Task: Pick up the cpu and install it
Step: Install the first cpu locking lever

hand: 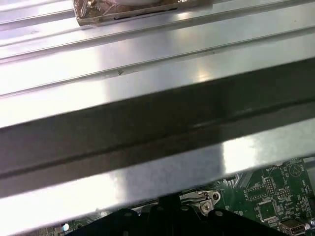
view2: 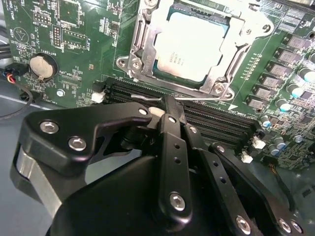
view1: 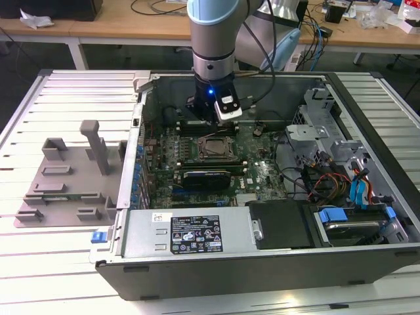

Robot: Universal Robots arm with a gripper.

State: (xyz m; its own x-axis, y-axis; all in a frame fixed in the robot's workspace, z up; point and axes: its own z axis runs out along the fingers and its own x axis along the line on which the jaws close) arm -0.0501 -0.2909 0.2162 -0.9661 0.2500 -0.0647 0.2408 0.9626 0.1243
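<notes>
A: Where's the cpu?
B: The cpu [view2: 191,46] sits flat in its socket on the green motherboard [view2: 74,54], silver top up, metal socket frame [view2: 135,59] around it. In the exterior view the socket [view1: 215,148] is mid-board inside the open computer case [view1: 262,262].

A: And the pincer?
B: The pincer [view2: 170,101] is above the board, just beside the socket's edge, over the black memory slots [view2: 216,120]. Fingers are drawn together, tips meeting, and nothing is between them. It is not touching the cpu.

A: The arm?
B: The arm [view1: 213,39] comes straight down into the case at the far side of the board, its wrist [view1: 211,102] with a blue light just behind the socket.

A: Anything else on the board?
B: A round coin battery [view2: 40,66] sits well apart from the socket; a row of small capacitors [view2: 273,83] is on the other side.

A: Outside the case?
B: A grey plastic tray [view1: 65,180] lies on the slatted white counter [view1: 39,262], on the exterior view's left of the case. A black expansion card [view1: 207,176] lies just in front of the socket. A blue-tabbed drive bay [view1: 354,220] is at the exterior view's right.

A: First wrist view?
B: The shiny metal case wall [hand: 157,98], with a strip of motherboard beyond it.
</notes>
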